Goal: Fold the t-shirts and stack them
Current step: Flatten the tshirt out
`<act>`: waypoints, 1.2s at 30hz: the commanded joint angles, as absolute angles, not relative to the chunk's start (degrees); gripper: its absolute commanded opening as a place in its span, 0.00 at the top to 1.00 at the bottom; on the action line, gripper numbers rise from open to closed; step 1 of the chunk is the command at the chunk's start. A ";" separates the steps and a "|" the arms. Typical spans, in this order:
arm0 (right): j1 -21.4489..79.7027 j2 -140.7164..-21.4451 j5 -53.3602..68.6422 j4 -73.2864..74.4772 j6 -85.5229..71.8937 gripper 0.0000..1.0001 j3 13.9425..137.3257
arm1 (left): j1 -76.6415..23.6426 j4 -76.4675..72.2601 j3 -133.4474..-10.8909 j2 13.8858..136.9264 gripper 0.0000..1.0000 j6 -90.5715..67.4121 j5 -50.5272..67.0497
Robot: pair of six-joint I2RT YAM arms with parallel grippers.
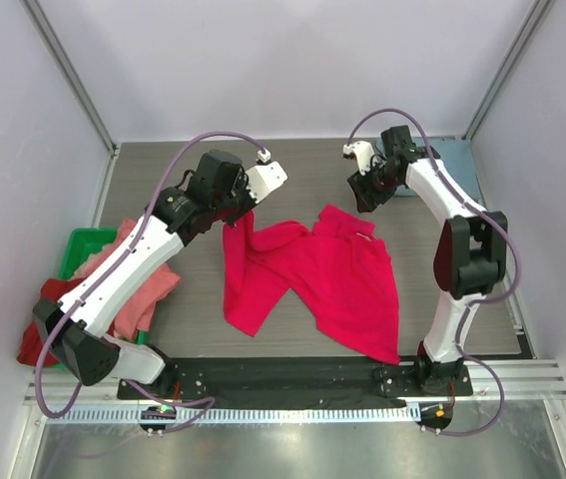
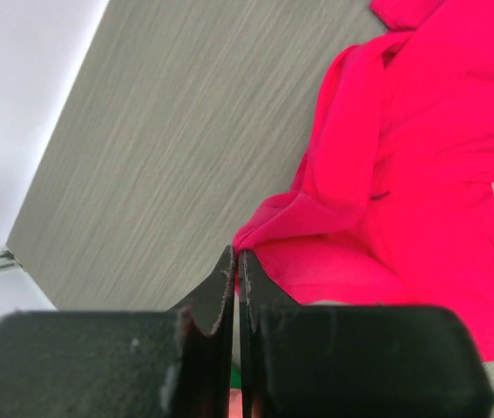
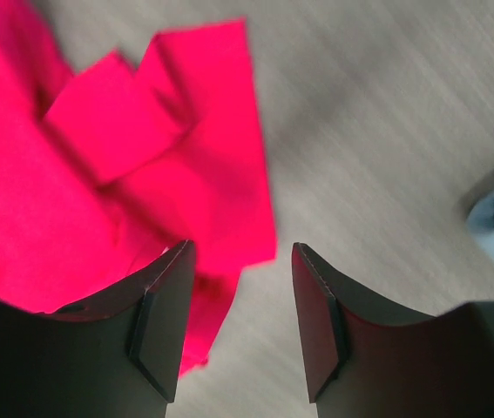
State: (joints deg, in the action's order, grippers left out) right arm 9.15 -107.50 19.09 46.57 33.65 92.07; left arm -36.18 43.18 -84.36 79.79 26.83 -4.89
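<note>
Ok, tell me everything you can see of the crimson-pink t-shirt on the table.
The crimson-pink t-shirt is plain soft cloth, lying crumpled across the middle of the grey table, with a flap folded over at its far end. Its far left corner is drawn up to the shut left gripper, which seems to pinch it. The open right gripper hovers above its far right edge.

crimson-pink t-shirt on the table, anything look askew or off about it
Yes. The crimson-pink t-shirt lies twisted and bunched mid-table, not flat: its left part is drawn up to the shut left gripper, and a sleeve is folded over at the far edge near the open right gripper.
</note>
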 commanded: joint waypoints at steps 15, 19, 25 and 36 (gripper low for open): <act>10.28 -131.30 29.79 43.68 30.58 0.49 117.51 | -33.05 42.01 -82.27 84.37 1.00 24.26 -5.10; 10.81 -133.24 30.67 43.95 30.94 0.48 118.30 | -32.61 41.84 -82.35 85.25 1.00 23.91 -5.27; 11.34 -135.97 31.29 44.12 30.76 0.48 120.41 | -32.43 41.75 -82.62 86.39 1.00 23.82 -5.19; 13.18 -138.86 29.71 45.52 32.34 0.48 120.85 | -32.43 41.48 -83.76 87.98 1.00 23.38 -5.45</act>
State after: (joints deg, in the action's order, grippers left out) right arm 12.51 -138.08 29.47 44.84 31.05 118.56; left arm -32.82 43.11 -82.15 87.70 24.18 -4.95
